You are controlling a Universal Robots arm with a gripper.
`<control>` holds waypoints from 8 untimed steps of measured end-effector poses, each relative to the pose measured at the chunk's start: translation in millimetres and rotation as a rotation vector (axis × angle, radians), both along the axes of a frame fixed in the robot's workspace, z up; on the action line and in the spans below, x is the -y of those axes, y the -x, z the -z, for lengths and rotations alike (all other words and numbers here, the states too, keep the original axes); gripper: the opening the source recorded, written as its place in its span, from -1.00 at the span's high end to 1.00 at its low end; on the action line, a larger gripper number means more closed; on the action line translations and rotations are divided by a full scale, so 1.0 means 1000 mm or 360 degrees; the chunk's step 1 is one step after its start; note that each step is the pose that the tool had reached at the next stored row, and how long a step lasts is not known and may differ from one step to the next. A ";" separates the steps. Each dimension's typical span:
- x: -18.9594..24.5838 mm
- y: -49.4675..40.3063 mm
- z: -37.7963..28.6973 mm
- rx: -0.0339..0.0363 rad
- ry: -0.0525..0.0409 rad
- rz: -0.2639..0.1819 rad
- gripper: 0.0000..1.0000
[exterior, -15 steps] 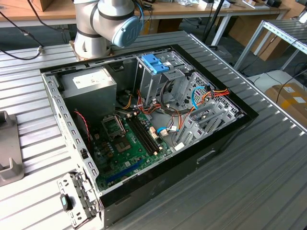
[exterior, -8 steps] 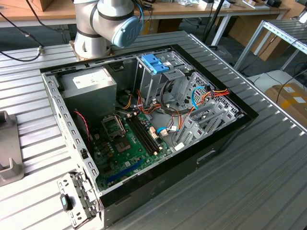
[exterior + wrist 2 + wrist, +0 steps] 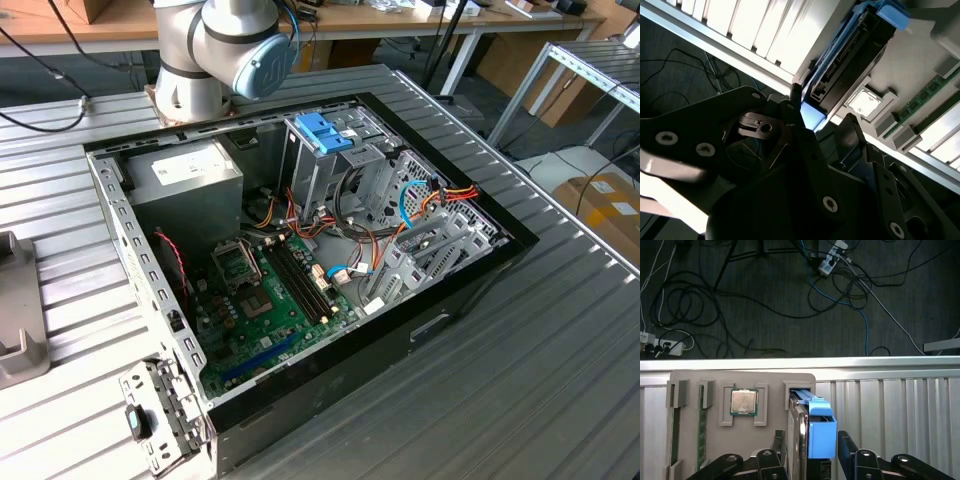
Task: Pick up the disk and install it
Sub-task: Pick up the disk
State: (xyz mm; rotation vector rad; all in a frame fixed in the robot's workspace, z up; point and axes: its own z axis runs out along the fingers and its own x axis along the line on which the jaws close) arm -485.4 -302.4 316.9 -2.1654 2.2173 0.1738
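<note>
The disk (image 3: 815, 437) stands on its edge in a slot of the grey tray (image 3: 715, 382) on the desk (image 3: 890, 400). The gripper (image 3: 810, 444) has its jaws spread, one on each side of the disk, not yet pinching it.

The disk (image 3: 812, 437) — blue-framed, dark-bodied — stands on edge.

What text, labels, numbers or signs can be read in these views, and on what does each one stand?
No text is legible in these views.
White label on the power supply, exterior view: print too small to read.
Top of the processor in the grey holder, first wrist view: markings too blurred to read.
Edge of the disk, both wrist views: no legible marking.
</note>
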 end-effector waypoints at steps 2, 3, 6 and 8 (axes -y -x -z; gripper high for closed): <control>0.0000 0.0004 0.0049 0.0000 0.0000 0.0000 -0.08; 0.0000 0.0004 0.0071 0.0000 0.0000 0.0000 -0.08; 0.0000 0.0005 0.0117 0.0000 0.0000 0.0000 -0.08; 0.0000 0.0008 0.0139 0.0000 0.0000 0.0000 -0.08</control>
